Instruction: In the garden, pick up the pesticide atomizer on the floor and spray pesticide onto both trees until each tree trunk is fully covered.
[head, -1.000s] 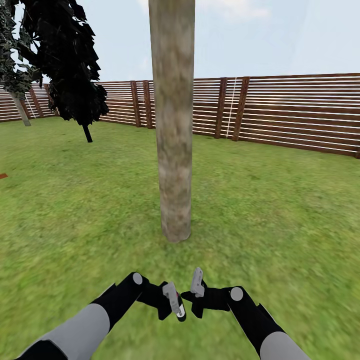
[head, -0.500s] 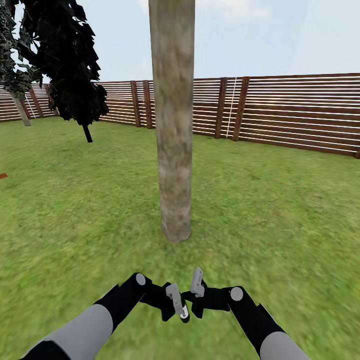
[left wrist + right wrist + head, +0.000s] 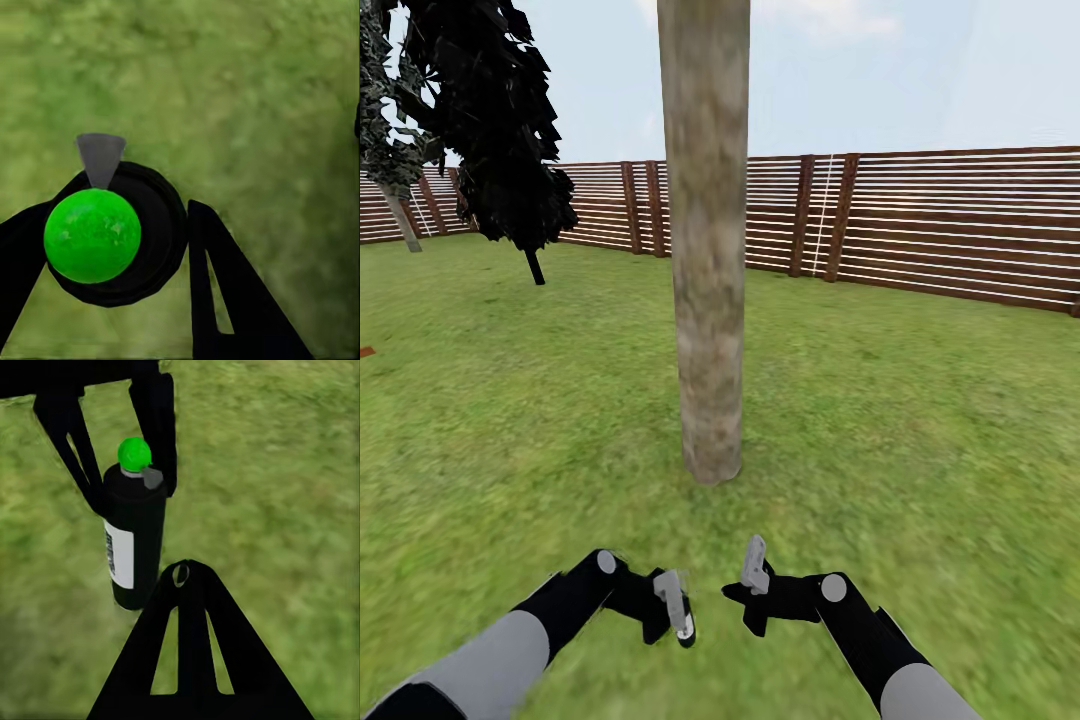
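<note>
A thick, pale mottled tree trunk rises from the grass straight ahead of me, its foot about an arm's length beyond my hands. My left gripper is shut on the pesticide atomizer, held upright low over the lawn. The left wrist view looks down on the atomizer's green cap and grey nozzle between the black fingers. From the right wrist I see its black body and white label. My right gripper is shut and empty, a short gap to the right of the bottle.
A black cypress-like tree stands at the back left. Beside it, by the fence, is a distant pale trunk. A red-brown slat fence closes the lawn behind. Grass spreads on both sides of the near trunk.
My left arm has pulled to the left and slightly down with the atomizer, widening the gap to the right gripper. The right arm and the view have stayed still.
</note>
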Robot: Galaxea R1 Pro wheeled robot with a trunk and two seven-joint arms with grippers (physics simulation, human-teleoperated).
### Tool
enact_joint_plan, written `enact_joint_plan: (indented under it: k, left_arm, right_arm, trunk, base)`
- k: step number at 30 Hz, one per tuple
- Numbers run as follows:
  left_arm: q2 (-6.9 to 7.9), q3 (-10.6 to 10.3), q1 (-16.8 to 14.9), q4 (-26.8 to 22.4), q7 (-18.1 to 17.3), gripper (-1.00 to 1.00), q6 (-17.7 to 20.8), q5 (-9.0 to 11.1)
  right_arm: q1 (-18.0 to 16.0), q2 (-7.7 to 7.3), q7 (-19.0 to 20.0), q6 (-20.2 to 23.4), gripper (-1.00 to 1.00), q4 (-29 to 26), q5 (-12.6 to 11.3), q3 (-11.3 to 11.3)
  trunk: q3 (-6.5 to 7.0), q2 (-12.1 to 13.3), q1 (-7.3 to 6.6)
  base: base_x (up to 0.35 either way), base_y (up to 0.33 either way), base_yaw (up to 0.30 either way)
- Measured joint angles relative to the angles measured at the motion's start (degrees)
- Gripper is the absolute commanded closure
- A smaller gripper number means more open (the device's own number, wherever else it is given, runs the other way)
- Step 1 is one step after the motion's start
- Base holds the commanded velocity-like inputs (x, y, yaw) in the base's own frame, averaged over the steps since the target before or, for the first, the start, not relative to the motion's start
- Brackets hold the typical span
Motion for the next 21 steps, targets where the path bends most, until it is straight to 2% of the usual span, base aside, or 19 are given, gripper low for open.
enact_joint_plan:
  k: [3, 7, 8, 9, 12, 14, 16, 17, 19, 20, 21]
  left_arm:
    - [3.08, 0.0, 0.01, 0.09, -0.02, 1.0, -1.11, 0.14]
    - [6.15, -0.02, 0.02, 1.43, -0.08, 1.0, -4.3, 0.43]
    - [7.42, -0.03, 0.01, 1.82, -0.08, 1.0, -4.7, 0.4]
    - [9.07, 0.01, 0.04, 1.99, -0.08, 1.0, -4.93, 0.42]
    - [12.06, 0.3, 0.08, 2.04, -0.09, 1.0, -5.12, 0.64]
    - [13.32, 0.41, 0.16, 2.03, 0.01, 1.0, -5.14, 0.68]
    - [13.8, 0.75, 0.18, 2.05, 1.01, 1.0, -4.8, 0.9]
    - [13.9, 1.73, 0.18, 2.04, 2.93, 1.0, -4.49, 1.31]
    - [13.72, 5.87, 0.18, 2.03, 7.9, 1.0, -4.15, 2.62]
    - [13.57, 9.25, 0.18, 2.28, 10.98, 1.0, -3.73, 3.26]
    - [13.41, 11.77, 0.19, 2.92, 13.03, 1.0, -3.04, 3.51]
  right_arm:
    - [0.0, 0.0, 0.0, -0.01, 1.0, 0.01, 0.0, 0.0]
    - [0.0, 0.0, 0.0, -0.05, 1.0, 0.03, 0.0, 0.0]
    - [0.0, -0.03, 0.0, -0.07, -1.0, 0.04, 0.0, 0.0]
    - [0.0, -0.09, 0.0, -0.09, -1.0, 0.04, 0.01, 0.0]
    - [0.0, -0.26, -0.04, -0.07, -1.0, 0.12, 0.02, -0.06]
    - [0.0, -0.38, -0.26, -0.05, -1.0, 0.18, -0.02, -0.16]
    - [0.0, -0.59, -0.72, -0.19, -1.0, 0.22, -0.04, -0.44]
    - [0.0, -0.89, -2.03, -0.24, -1.0, 0.25, -0.09, -0.9]
    - [0.14, -2.61, -7.43, -0.28, -1.0, 0.6, -0.23, -2.88]
    - [0.22, -3.81, -12.0, -0.26, -1.0, 2.04, -0.33, -4.97]
    - [0.27, -4.53, -15.61, -0.27, -1.0, 3.83, -0.41, -6.65]
  trunk:
    - [0.0, 0.0, 0.0]
    - [0.0, 0.0, 0.0]
    - [0.0, 0.0, 0.0]
    - [0.0, 0.0, 0.0]
    - [0.0, 0.0, 0.0]
    - [0.0, 0.0, 0.0]
    - [0.0, 0.0, 0.0]
    - [0.0, 0.0, 0.0]
    - [0.0, 0.0, 0.0]
    - [0.0, 0.0, 0.0]
    - [0.0, 0.0, 0.0]
  base:
    - [0.0, 0.0, 0.0]
    - [0.0, 0.0, 0.0]
    - [0.0, 0.0, 0.0]
    - [0.0, 0.0, 0.0]
    - [0.0, 0.0, 0.0]
    - [0.0, 0.0, 0.0]
    - [0.0, 0.0, 0.0]
    - [0.0, 0.0, 0.0]
    - [0.0, 0.0, 0.0]
    - [0.0, 0.0, 0.0]
    - [0.0, 0.0, 0.0]
